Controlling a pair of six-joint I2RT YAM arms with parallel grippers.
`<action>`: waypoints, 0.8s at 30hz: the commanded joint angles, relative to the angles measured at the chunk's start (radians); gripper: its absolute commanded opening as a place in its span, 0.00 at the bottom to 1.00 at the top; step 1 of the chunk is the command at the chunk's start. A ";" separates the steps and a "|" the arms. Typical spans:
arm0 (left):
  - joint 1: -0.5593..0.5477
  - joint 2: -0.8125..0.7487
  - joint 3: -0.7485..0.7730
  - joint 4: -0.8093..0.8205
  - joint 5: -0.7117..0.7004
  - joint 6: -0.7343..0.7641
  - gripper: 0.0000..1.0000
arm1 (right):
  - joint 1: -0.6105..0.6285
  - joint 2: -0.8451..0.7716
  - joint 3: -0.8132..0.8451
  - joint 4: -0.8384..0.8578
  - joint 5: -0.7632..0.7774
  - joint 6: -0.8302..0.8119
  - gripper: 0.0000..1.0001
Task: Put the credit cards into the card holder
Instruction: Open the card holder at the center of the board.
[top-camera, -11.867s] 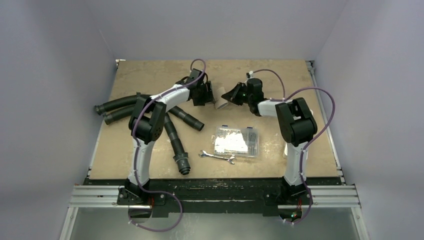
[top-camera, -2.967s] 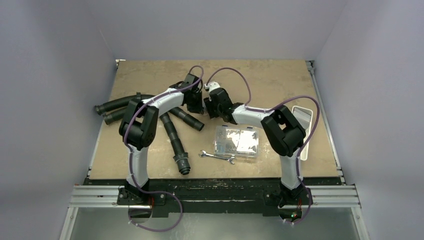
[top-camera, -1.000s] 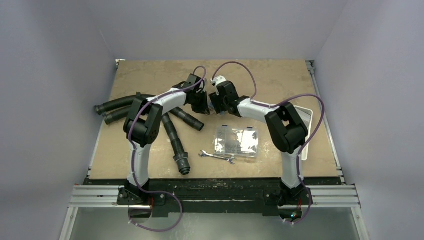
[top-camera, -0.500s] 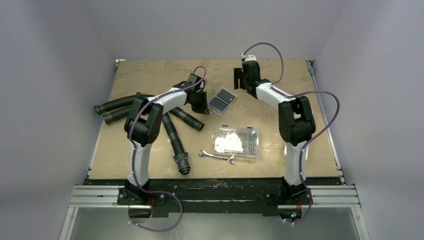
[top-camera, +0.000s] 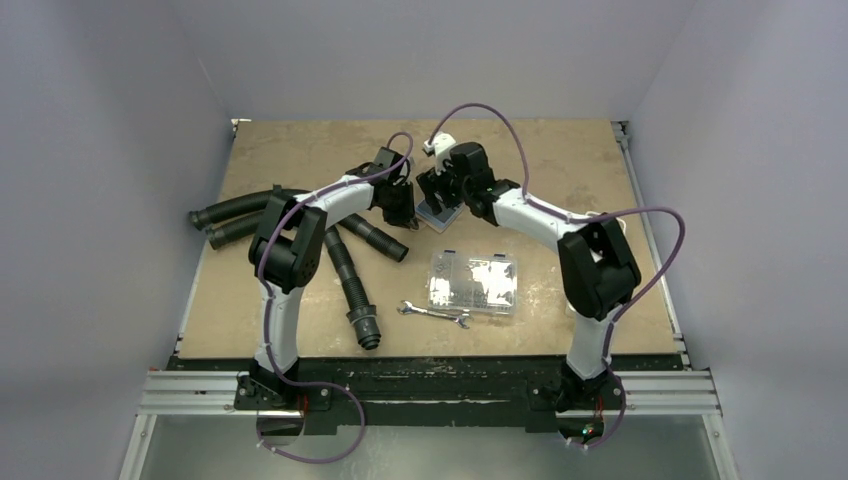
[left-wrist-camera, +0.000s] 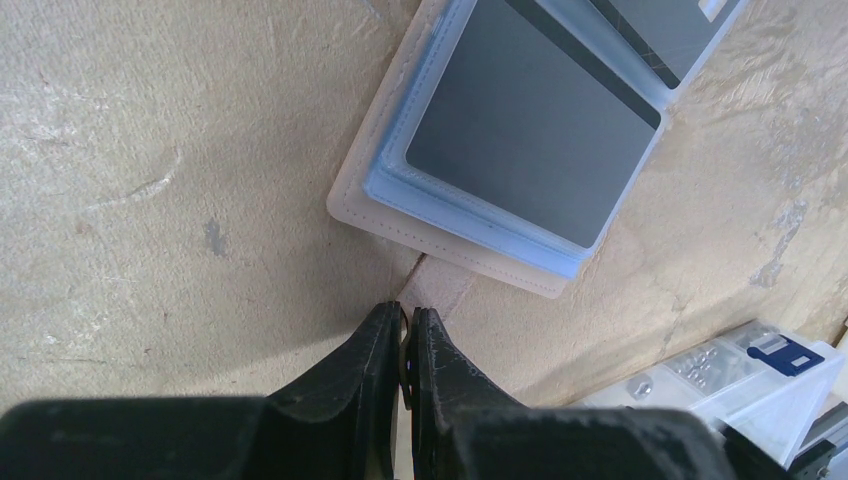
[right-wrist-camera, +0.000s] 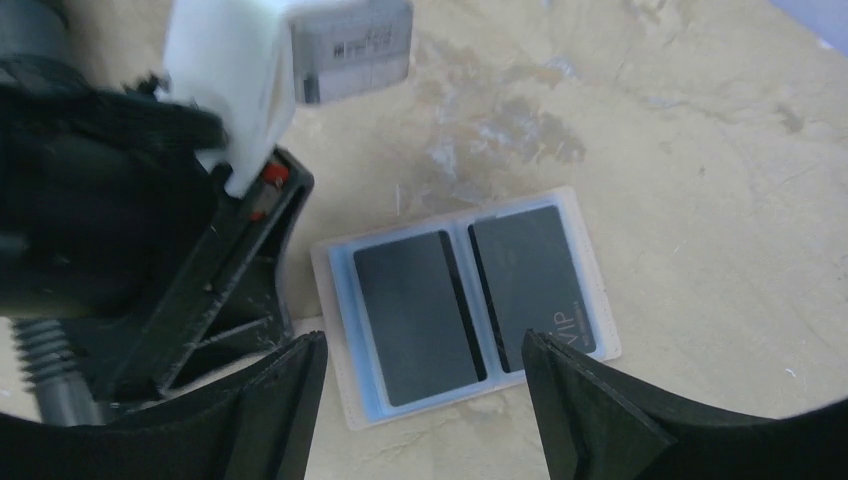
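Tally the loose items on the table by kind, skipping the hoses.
credit cards: 2, both in the sleeves
card holder: 1, lying open
wrench: 1
clear box: 1
white tray: 1
Total: 6

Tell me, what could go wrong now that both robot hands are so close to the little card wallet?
1. The left gripper, shut, and the open right gripper crowd the same card holder; they might bump each other.
2. The card holder lies open and flat on the table. A finger coming down could push it sideways, or catch a sleeve and drag a card out.
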 joint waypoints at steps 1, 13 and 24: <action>0.005 -0.002 0.019 -0.036 -0.006 0.018 0.00 | 0.006 0.061 0.038 -0.029 0.011 -0.127 0.80; 0.005 0.000 0.018 -0.034 0.005 0.014 0.00 | 0.030 0.131 0.047 -0.061 0.078 -0.149 0.81; 0.005 -0.001 0.018 -0.034 0.004 0.014 0.00 | 0.032 0.164 0.046 -0.075 0.069 -0.144 0.81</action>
